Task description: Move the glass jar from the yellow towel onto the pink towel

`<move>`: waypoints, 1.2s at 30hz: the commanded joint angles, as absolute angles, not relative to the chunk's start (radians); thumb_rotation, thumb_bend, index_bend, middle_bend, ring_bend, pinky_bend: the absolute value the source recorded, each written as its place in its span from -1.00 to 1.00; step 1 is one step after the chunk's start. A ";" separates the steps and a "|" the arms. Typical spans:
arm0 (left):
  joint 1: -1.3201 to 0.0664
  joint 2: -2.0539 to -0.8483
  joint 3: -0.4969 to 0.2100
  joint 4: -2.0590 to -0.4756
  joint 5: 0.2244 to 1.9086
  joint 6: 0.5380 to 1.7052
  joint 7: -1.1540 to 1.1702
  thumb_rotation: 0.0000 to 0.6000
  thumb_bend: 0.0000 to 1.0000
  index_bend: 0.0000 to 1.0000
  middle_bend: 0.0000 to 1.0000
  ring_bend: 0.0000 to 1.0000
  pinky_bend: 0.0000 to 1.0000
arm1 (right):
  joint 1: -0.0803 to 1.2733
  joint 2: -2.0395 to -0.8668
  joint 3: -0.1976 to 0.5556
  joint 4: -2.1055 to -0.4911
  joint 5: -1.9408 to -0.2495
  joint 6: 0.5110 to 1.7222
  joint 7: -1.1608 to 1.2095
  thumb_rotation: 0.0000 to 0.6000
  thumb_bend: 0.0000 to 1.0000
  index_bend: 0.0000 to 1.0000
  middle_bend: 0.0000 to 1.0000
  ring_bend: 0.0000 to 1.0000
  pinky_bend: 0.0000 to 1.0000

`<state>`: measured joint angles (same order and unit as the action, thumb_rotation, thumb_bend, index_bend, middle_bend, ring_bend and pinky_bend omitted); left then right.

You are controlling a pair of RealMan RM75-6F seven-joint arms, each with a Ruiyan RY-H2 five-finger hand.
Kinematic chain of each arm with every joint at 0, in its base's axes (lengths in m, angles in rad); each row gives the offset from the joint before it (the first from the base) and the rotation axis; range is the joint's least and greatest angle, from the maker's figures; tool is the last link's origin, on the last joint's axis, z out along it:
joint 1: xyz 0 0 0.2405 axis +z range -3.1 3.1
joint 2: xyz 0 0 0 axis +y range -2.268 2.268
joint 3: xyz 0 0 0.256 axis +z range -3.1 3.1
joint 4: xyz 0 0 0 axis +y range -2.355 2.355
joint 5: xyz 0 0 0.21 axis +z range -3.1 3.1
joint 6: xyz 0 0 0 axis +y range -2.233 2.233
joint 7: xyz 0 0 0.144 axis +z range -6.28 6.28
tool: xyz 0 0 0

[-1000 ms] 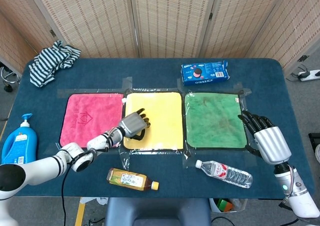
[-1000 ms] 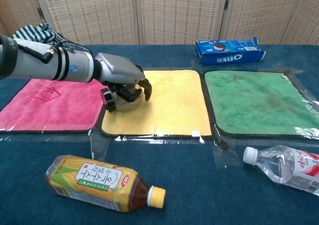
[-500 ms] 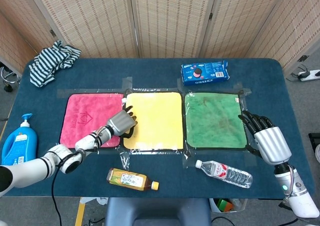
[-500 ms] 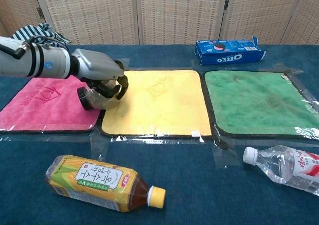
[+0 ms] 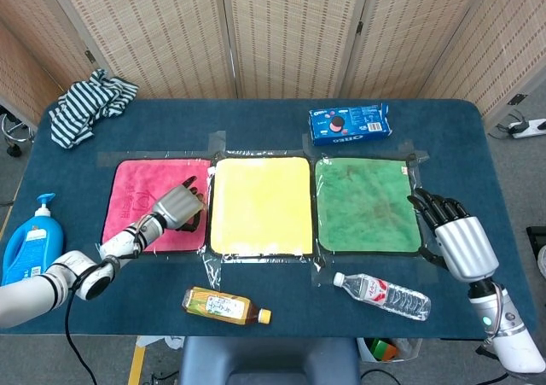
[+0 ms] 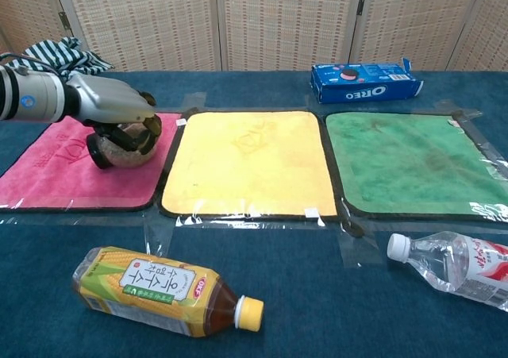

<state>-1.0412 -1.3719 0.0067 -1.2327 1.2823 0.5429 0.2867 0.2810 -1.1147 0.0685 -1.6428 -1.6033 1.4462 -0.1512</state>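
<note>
Left hand fingers clasp glass jar over pink towel (jar hidden overhead); right hand fingers spread.

Blue table: 3 taped towels, cookie box, 2 bottles, striped cloth, detergent

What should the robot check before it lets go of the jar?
1. Left robot hand grips the glass jar: ok.
2. Jar is over the pink towel, not the yellow towel: ok.
3. Jar is resting flat on the pink towel: cannot tell, the fingers hide its base.
4. Jar is upright: not ok, it looks tipped sideways in the chest view.
5. Pink towel has free space around the jar: ok.
6. Right robot hand is out of the way, beside the green towel: ok.
</note>
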 commanded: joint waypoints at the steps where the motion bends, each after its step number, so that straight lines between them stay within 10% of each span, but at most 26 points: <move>1: -1.031 -1.364 0.013 -1.227 1.280 0.549 0.286 -0.61 0.65 -0.07 -0.37 -0.50 -0.93 | 0.279 -1.114 0.070 -1.646 -1.605 1.447 -0.153 1.00 -0.86 -0.74 -0.69 -0.62 -0.49; 15: -0.959 -1.288 -0.076 -1.354 1.239 0.626 0.053 -0.58 0.66 -0.33 -0.38 -0.56 -0.92 | 0.261 -1.086 0.078 -1.660 -1.601 1.460 -0.146 1.00 -0.86 -0.74 -0.69 -0.62 -0.49; 19: -0.911 -1.261 -0.122 -1.401 1.255 0.723 -0.062 -0.24 0.66 -0.44 -0.42 -0.58 -0.91 | 0.255 -1.065 0.080 -1.665 -1.587 1.453 -0.131 1.00 -0.86 -0.74 -0.69 -0.62 -0.49; 23: -0.830 -1.239 -0.169 -1.456 1.201 0.860 -0.118 0.64 0.66 -0.44 -0.43 -0.59 -0.91 | 0.248 -1.039 0.078 -1.666 -1.560 1.434 -0.088 1.00 -0.86 -0.74 -0.69 -0.62 -0.48; 36: -0.540 -1.111 -0.132 -1.665 1.088 1.287 0.117 0.72 0.61 -0.44 -0.43 -0.59 -0.97 | 0.227 -0.986 0.057 -1.620 -1.550 1.402 0.072 1.00 -0.86 -0.74 -0.76 -0.65 -0.49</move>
